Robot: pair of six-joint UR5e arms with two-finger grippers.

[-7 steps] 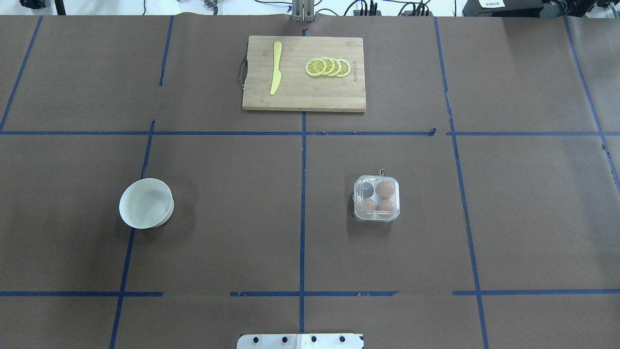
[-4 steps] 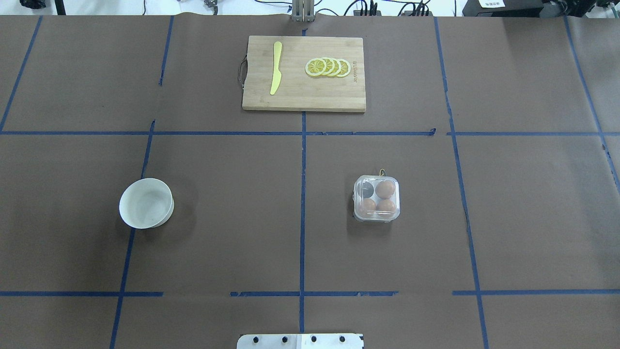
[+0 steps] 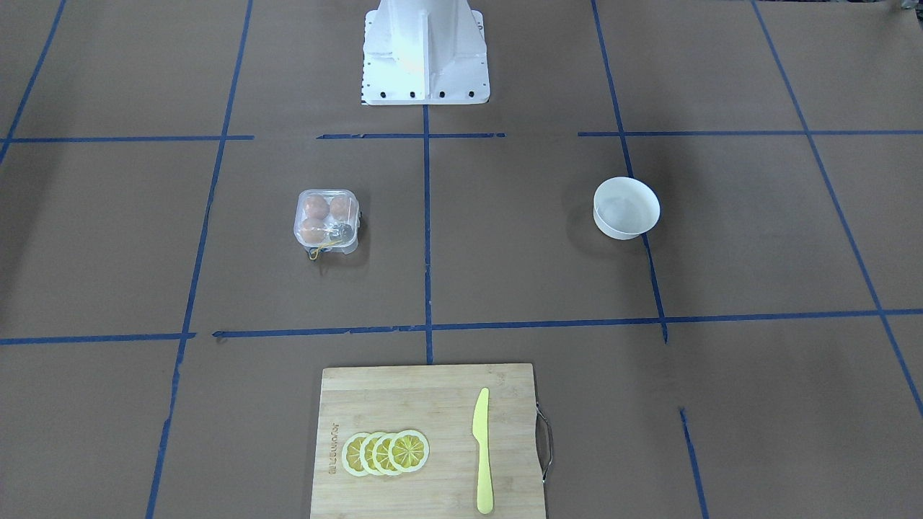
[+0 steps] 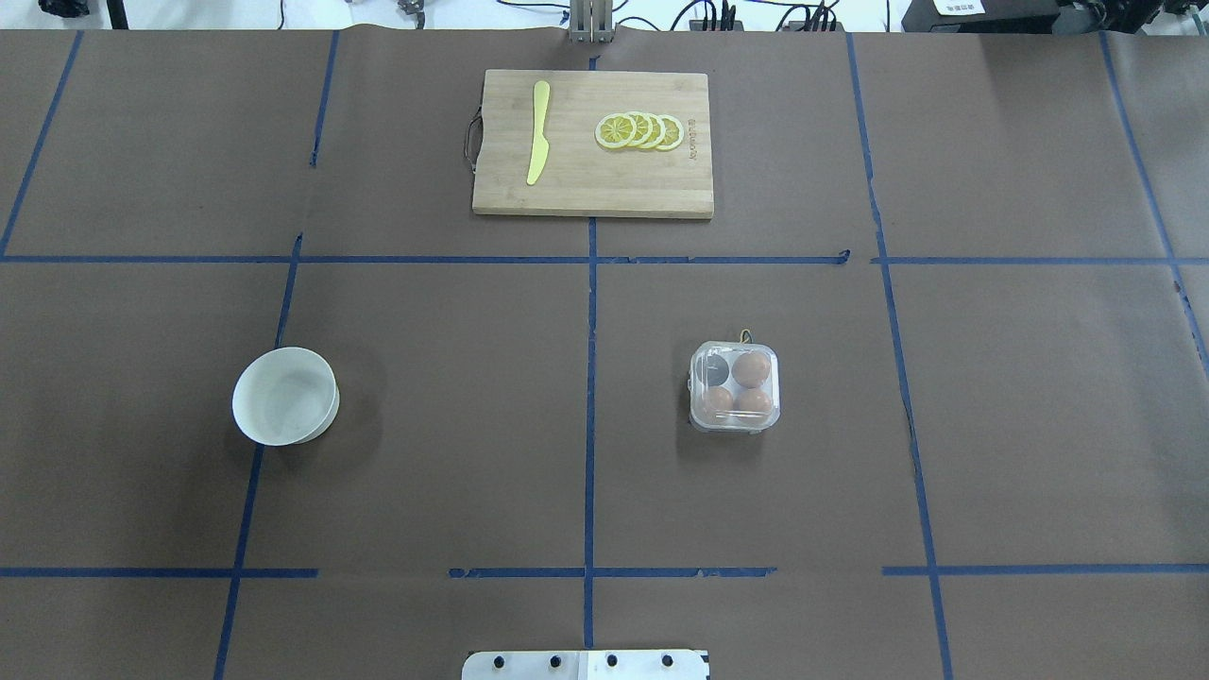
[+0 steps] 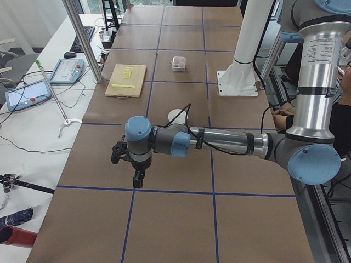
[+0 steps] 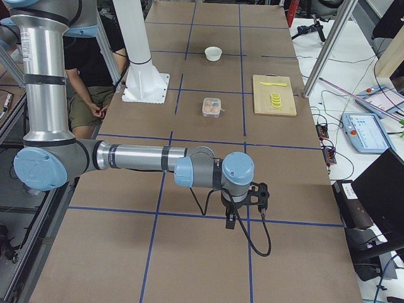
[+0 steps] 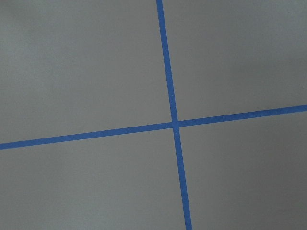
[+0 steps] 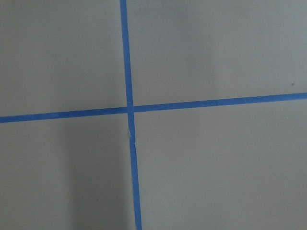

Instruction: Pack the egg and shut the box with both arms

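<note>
Nothing's shifted: box (image 4: pixel 735 387) holds 3 eggs (image 4: pixel 753 369), 10 o'clock cell (image 4: pixel 717 369) looks bare. Parked far off: left gripper (image 5: pixel 137 176), right gripper (image 6: pixel 231 219); open/closed can't tell. Approach slow, from above.

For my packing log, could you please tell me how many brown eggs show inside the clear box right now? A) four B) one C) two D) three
D: in the overhead view the box shows three brown eggs through its clear lid, while the fourth cell, far left in that view, looks dark grey with no brown egg in it.
</note>
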